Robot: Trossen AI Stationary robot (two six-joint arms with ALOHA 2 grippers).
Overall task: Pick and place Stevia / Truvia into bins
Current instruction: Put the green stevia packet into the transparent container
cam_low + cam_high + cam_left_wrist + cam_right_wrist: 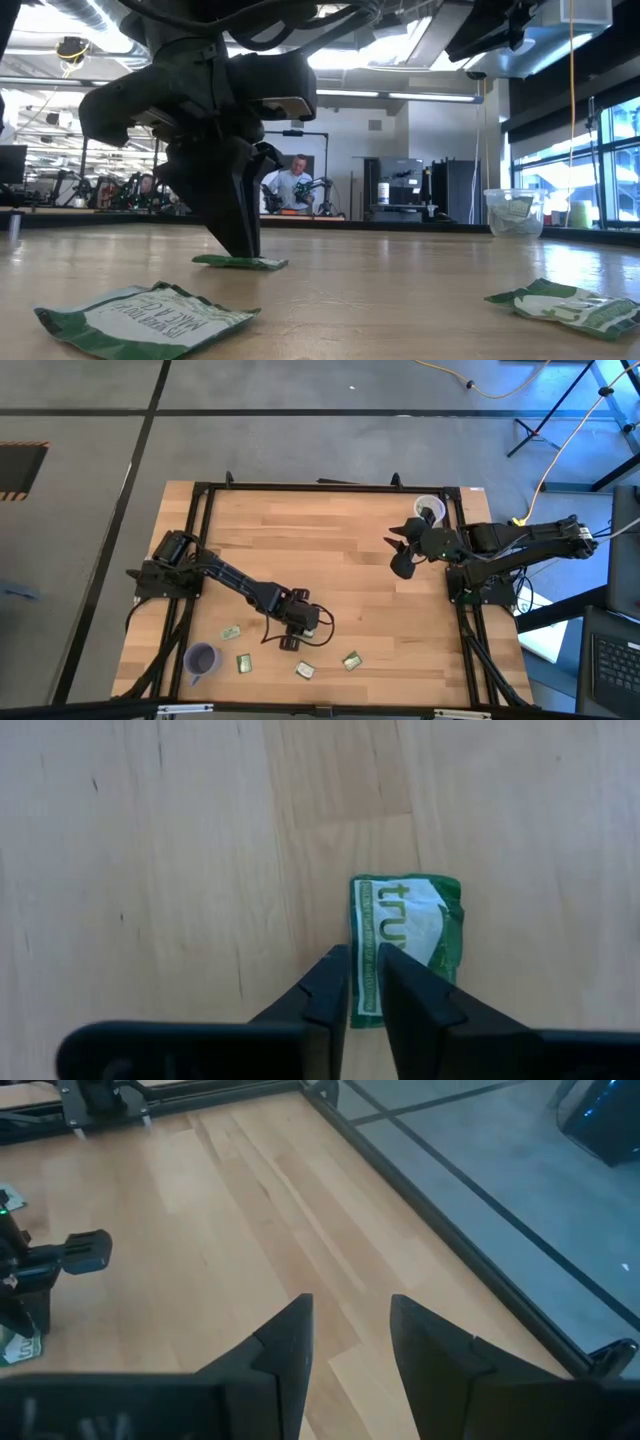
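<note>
My left gripper (291, 641) stands near the table's near edge, fingers pointing down, closing on a green and white Truvia sachet (408, 942). In the low view the same sachet (240, 262) lies flat under the fingers. Several more sachets lie flat on the wood, among them one (231, 631), another (243, 662) and a third (351, 660). The purple cup (203, 658) stands at the near left. The translucent cup (428, 508) stands at the far right and holds sachets (513, 212). My right gripper (350, 1355) hovers open over the table's right part, touching nothing. My left gripper is about to pinch the sachet's long side edge (365, 982) between its two fingers (335, 988). It comes from above, pointing down. The sachet lies flat on the table, most of it sticking out to one side of the fingers.
Two loose sachets (150, 320) (570, 305) lie close to the near edge. A black frame (300, 487) runs round the table. Bare wood (320, 550) spreads across the middle and far part. People sit in the room beyond (295, 185).
</note>
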